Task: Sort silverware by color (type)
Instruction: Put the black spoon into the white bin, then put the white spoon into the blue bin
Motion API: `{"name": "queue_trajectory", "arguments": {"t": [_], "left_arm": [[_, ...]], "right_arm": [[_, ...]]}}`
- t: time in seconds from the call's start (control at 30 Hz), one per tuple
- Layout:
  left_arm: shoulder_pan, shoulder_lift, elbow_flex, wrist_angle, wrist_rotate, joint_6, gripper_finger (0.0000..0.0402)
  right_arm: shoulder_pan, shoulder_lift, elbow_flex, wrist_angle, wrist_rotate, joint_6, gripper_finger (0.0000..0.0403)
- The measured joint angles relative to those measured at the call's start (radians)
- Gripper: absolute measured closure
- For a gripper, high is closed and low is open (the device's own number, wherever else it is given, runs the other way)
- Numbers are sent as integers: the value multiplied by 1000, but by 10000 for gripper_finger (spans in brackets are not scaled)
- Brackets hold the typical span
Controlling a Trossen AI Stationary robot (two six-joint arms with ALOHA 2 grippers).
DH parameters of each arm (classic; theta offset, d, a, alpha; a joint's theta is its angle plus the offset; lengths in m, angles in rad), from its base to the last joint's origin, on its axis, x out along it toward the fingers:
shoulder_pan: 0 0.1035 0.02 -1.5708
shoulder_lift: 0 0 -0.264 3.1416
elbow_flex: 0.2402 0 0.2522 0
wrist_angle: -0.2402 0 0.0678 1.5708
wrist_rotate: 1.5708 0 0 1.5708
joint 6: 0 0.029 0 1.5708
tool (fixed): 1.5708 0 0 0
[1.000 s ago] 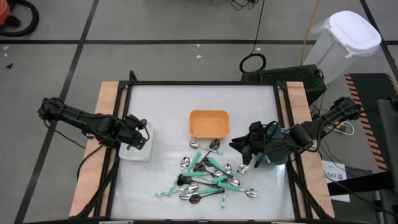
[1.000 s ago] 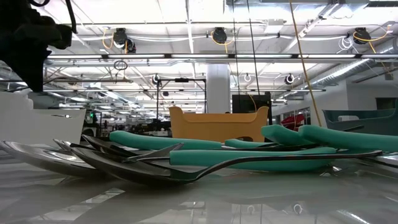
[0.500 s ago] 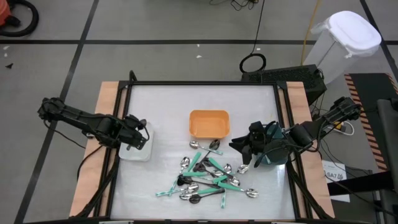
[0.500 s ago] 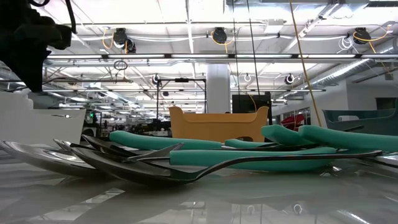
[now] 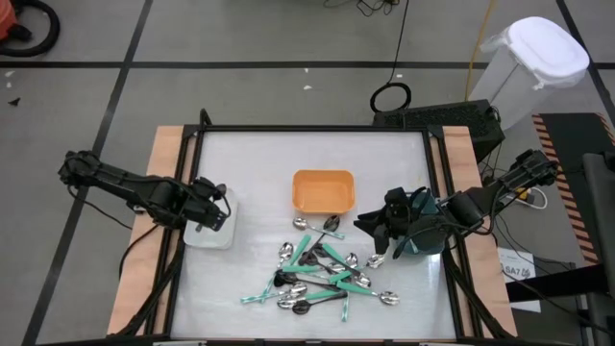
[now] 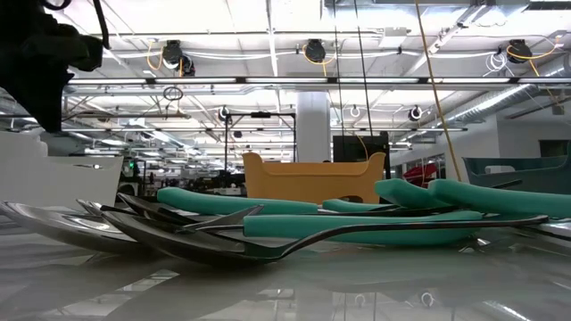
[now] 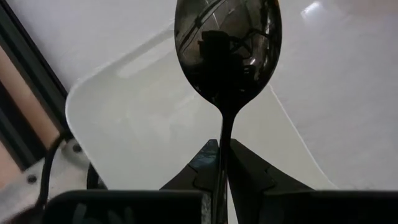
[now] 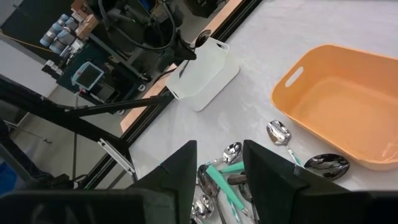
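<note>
Holding a black spoon (image 7: pixel 227 56) by its thin handle, the left jaws (image 5: pixel 213 215) are clenched tight and hang right over the white bin (image 5: pixel 209 234) at the left side of the worktop (image 5: pixel 259 163). The spoon's long line runs straight out from the jaws, with the round bowl at the far end, and the white bin lies just under it (so the next move looks like a simple let-go). The spoon is dark, smooth and very shiny, and it mirrors things like glass. The white bin is plain plastic with soft round corners and a flat bottom, and I see nothing in the part that shows. The right jaws (image 5: pixel 370 227) wait partly apart, grasping nothing, near the right edge beside a dark teal bin (image 5: pixel 428 240). The rest of the silverware (image 5: pixel 322 277) lies in a crossed heap in the middle of the worktop, just in front of the orange bin (image 5: pixel 323 190), much nearer the right arm than the left. Those pieces are thin, with shiny silver or black heads and teal or black handles, and they point every which way. The orange bin looks bare inside.
</note>
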Motion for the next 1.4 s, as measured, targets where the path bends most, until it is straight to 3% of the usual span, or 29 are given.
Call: {"name": "queue_trajectory", "arguments": {"t": [0.53, 0.9, 1.17, 1.4], "left_arm": [[-9, 22, -32, 47, 33, -1, 368], [-10, 136, -34, 54, 61, 17, 368], [-10, 150, -34, 61, 92, 31, 367], [-10, 150, -33, 63, 92, 24, 299]], "right_arm": [[1, 0, 0, -1, 0, -12, 277], [1, 0, 0, -21, 0, -20, 277], [1, 0, 0, -24, 0, -35, 277], [1, 0, 0, -29, -4, -45, 277]]}}
